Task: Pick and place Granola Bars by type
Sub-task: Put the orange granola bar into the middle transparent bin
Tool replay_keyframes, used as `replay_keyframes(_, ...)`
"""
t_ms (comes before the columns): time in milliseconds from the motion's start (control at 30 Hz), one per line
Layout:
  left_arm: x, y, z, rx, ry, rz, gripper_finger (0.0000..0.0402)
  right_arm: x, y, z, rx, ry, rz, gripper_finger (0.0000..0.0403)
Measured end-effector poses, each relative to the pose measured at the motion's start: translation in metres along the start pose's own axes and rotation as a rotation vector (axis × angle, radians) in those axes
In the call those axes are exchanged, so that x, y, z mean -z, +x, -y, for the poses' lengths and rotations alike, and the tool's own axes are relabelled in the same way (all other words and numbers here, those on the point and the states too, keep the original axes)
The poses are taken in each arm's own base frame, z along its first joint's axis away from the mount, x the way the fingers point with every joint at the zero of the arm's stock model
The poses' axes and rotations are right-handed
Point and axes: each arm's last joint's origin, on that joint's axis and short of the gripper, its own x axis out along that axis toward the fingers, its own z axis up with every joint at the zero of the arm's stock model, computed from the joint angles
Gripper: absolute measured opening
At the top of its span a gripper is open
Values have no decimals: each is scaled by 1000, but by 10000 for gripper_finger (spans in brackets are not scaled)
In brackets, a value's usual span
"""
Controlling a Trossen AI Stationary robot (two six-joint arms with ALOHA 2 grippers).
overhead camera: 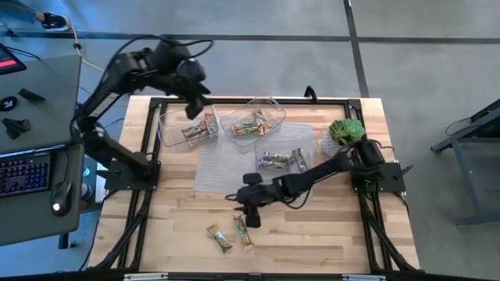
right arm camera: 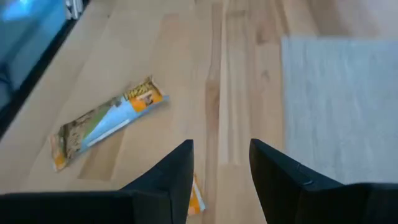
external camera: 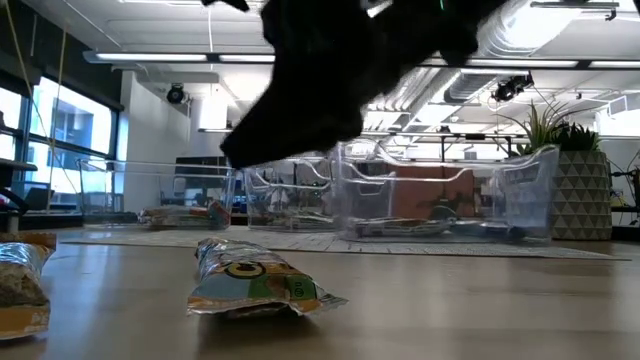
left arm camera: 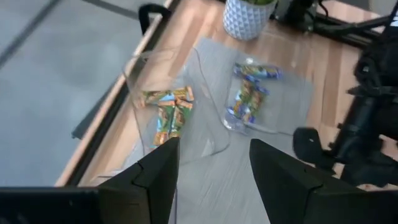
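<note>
Two green-tan granola bars lie flat on the bare wood near the table's near edge (overhead camera: 219, 238) (overhead camera: 244, 232). My right gripper (overhead camera: 251, 221) hovers open just beyond them. In the right wrist view one bar (right arm camera: 109, 121) lies ahead of the open fingers (right arm camera: 221, 149), and a second bar's corner (right arm camera: 196, 200) peeks out beside one finger. The low view shows one bar (external camera: 255, 285) under the dark gripper (external camera: 330, 80). My left gripper (overhead camera: 199, 105) is open and empty (left arm camera: 214, 149), raised over the left tub (overhead camera: 187, 129).
Three clear tubs stand on a grey mat (overhead camera: 226, 168): the left (overhead camera: 168, 125), middle (overhead camera: 269, 109) and right (overhead camera: 293, 168) ones, each with bars inside. A potted plant (overhead camera: 344, 133) stands by the right edge. Bare wood lies around the loose bars.
</note>
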Motion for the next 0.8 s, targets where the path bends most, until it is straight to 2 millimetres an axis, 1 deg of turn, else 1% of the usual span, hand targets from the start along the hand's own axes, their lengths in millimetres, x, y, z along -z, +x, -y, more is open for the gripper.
replay_keyframes(133, 7, -21, 4, -21, 8, 46, 190, -27, -13, -14, 107, -101, -58, 137)
replay_keyframes(233, 10, -31, 5, -33, 11, 70, 190, -46, -27, -26, 114, -117, -86, 137)
replay_keyframes(333, 13, -36, 6, -33, 11, 69, 190, -49, -36, -40, 98, -121, -177, 137)
replay_keyframes(433, 16, -36, 6, -50, 5, 38, 190, -46, -44, -57, 20, -78, -283, 137)
replay_keyframes(533, 19, -36, 6, -52, -1, 11, 190, -37, -46, -73, -66, -43, -319, 137)
replay_keyframes(567, 19, -36, 6, -52, -2, 10, 190, -32, -45, -77, -68, -39, -303, 137)
replay_keyframes(667, 19, -36, 6, -50, -17, 7, 190, -18, -36, -83, -21, -18, -165, 137)
replay_keyframes(733, 19, -36, 6, -47, -30, 7, 190, -4, -31, -80, 14, 37, -88, 137)
replay_keyframes(800, 20, -36, 6, -47, -46, 5, 190, 10, -25, -74, 14, 115, -42, 137)
